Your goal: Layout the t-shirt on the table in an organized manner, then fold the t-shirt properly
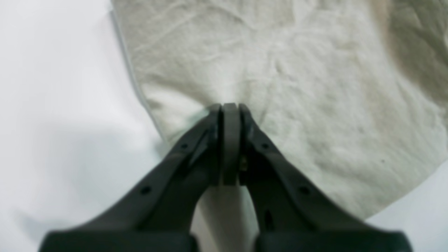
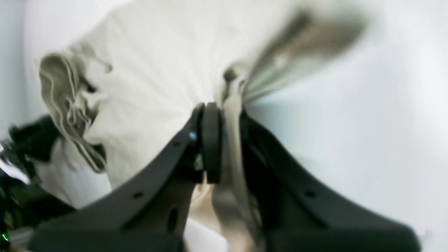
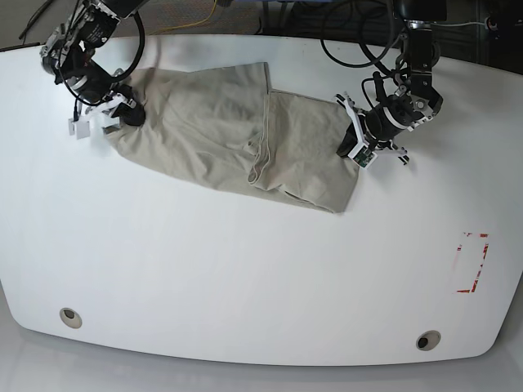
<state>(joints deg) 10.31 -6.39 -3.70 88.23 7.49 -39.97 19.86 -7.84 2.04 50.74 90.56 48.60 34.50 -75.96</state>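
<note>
Pinching t-shirt [image 3: 212, 135] with both: left gripper [image 1: 230, 108] clamping hem edge, right gripper [image 2: 220, 108] clamping thin fold. We are risking right slipping, bunching cloth on tabletop [image 3: 245, 278].

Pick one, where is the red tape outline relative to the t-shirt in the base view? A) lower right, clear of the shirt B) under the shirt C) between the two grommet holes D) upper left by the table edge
A: the red tape outline sits on bare table toward the lower right, well apart from the t-shirt.
</note>
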